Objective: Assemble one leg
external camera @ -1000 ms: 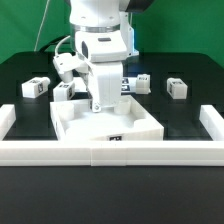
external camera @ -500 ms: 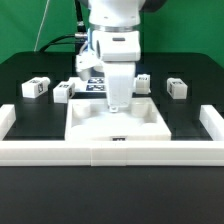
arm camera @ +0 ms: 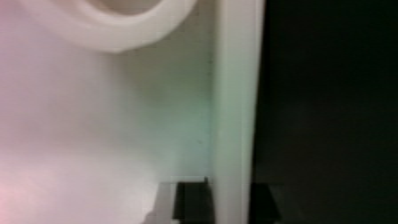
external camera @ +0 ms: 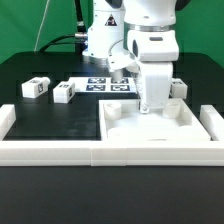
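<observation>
The large white square panel (external camera: 128,130) lies at the exterior view's right, in the corner of the rails. My gripper (external camera: 150,106) stands upright on it and is shut on its edge. In the wrist view the gripper (arm camera: 233,192) has a dark finger (arm camera: 194,200) on each side of the panel's white edge (arm camera: 231,100), and a round corner recess (arm camera: 125,20) shows on the panel. Two legs (external camera: 33,88) (external camera: 65,93) lie on the black table at the left. A third leg (external camera: 182,88) shows partly behind the arm. The fourth is hidden.
Long white border rails run along the front (external camera: 100,152), the left (external camera: 6,120) and the right (external camera: 212,120). The marker board (external camera: 100,85) lies flat behind the panel. The arm's white base stands at the back.
The gripper has moved to the exterior view's right, and the panel has slid with it from the middle of the front rail into the right corner. The marker board is now uncovered.
</observation>
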Available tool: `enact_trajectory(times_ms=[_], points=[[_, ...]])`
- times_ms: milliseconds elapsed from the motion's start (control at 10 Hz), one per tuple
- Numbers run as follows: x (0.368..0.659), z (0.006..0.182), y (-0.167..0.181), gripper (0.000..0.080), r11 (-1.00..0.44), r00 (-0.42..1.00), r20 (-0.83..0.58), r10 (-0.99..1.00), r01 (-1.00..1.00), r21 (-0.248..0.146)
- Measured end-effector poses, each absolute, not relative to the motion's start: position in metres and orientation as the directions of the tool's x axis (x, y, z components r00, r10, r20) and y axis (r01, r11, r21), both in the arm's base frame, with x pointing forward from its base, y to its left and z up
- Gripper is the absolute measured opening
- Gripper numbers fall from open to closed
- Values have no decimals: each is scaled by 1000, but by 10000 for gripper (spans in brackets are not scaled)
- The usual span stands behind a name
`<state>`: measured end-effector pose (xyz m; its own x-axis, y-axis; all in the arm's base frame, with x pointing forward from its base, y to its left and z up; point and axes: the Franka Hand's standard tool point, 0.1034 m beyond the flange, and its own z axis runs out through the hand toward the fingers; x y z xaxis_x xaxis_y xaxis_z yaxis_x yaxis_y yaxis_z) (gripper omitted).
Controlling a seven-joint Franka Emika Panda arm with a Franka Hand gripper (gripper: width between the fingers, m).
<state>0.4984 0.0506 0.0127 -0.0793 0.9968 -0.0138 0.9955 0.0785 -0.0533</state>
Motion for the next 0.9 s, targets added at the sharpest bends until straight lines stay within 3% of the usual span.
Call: enact_trajectory(times_ms=[500,800,900], points=[[499,14,63,60,68,-69,-12,998,995,-73],[496,10,62,60,57,-57,-4,998,997,-60],[495,10,62,105,57,-57,-4,998,997,-60]])
